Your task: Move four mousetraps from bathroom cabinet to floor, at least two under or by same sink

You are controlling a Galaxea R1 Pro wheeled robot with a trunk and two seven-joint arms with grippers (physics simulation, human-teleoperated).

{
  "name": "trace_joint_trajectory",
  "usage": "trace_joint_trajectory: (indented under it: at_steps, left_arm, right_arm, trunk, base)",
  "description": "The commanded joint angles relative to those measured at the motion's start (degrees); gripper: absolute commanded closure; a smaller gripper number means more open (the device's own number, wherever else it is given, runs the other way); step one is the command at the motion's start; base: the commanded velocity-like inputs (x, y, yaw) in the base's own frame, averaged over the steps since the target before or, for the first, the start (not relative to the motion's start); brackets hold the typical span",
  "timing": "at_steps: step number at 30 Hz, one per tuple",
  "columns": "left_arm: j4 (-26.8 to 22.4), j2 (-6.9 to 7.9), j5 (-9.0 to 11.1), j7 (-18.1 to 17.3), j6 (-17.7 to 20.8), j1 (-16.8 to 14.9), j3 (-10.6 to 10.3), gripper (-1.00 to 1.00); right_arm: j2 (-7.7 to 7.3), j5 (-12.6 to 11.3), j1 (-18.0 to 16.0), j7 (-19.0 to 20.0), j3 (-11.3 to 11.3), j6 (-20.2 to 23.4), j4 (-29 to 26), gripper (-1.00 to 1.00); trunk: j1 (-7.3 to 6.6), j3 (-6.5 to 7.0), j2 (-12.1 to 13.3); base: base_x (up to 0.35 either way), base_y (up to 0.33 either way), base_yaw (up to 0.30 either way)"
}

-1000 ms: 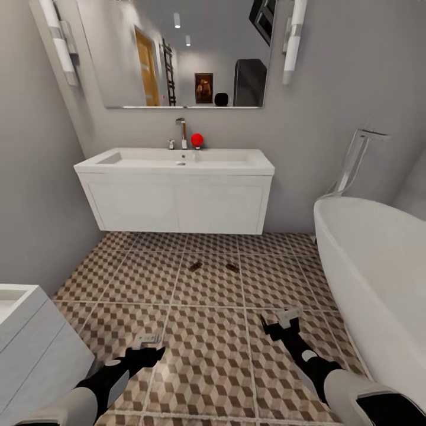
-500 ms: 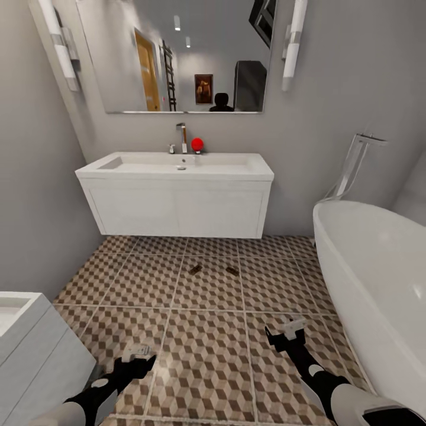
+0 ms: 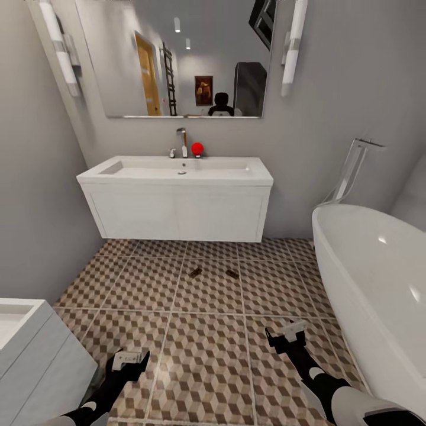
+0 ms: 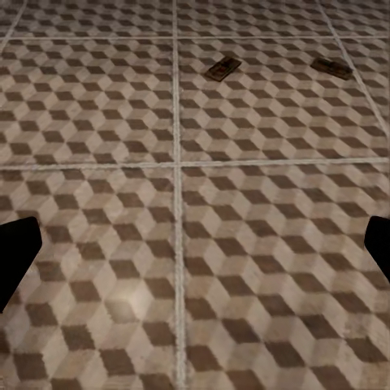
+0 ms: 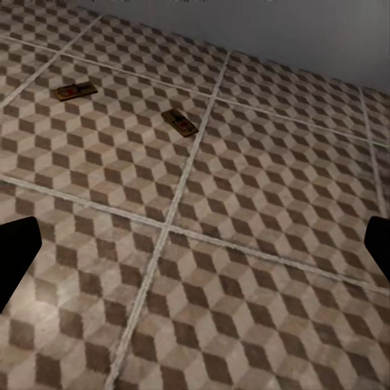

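Drew back toward the trunk over the last second: left claw (image 3: 129,358) and right claw (image 3: 287,331), both lower in the head view than before. Shifted a little as a whole too, that view, through camera motion; kept their places on the tiles, the two traps.

Stood open, both claws, each with its dark fingers (image 4: 16,256) spread wide at the edges of its wrist view and nothing between them. Hovered over the floor (image 3: 207,355), tips pointed forward, neither touching anything.

Lay flat on the floor well ahead of both claws: left trap (image 3: 195,272) and right trap (image 3: 232,274), near each other but apart, on the same large tile with no grout line between. Sat ahead and to the right of the left claw, ahead and to the left of the right claw.

Hung on the wall beyond the traps, farther from the claws: sink (image 3: 177,171), its front edge just past them. Stood close to the right of the right claw: tub (image 3: 367,266). Stood just left of the left claw: white unit (image 3: 35,355).
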Motion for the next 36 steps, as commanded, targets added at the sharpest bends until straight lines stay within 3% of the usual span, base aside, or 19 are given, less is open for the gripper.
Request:
trace_joint_trajectory:
  at_steps: [1, 18, 36]
  left_arm:
    - [0.3, 0.03, 0.2, -0.3, -0.5, 0.4, 0.1, -1.0]
    - [0.4, 0.95, 0.2, -0.4, -1.1, 2.8, 0.1, -1.0]
    - [0.4, 1.04, 0.2, -0.4, -1.4, 4.1, 0.1, -1.0]
  right_arm:
    - [-0.01, 0.3, 0.0, 0.0, -0.1, -0.2, 0.0, -1.0]
    - [-0.02, 0.3, 0.9, 0.0, -0.1, -0.9, 0.0, -1.0]
    - [0.3, 0.2, 4.5, -0.1, -0.1, -2.7, 0.1, -1.0]
  trunk:
    - [-0.23, 0.14, 0.4]
    - [-3.97, 3.19, 7.2]
    - [-7.92, 6.42, 14.4]
  base:
    - [0.0, 0.0, 0.0]
    - [0.0, 0.0, 0.0]
    - [0.0, 0.0, 0.0]
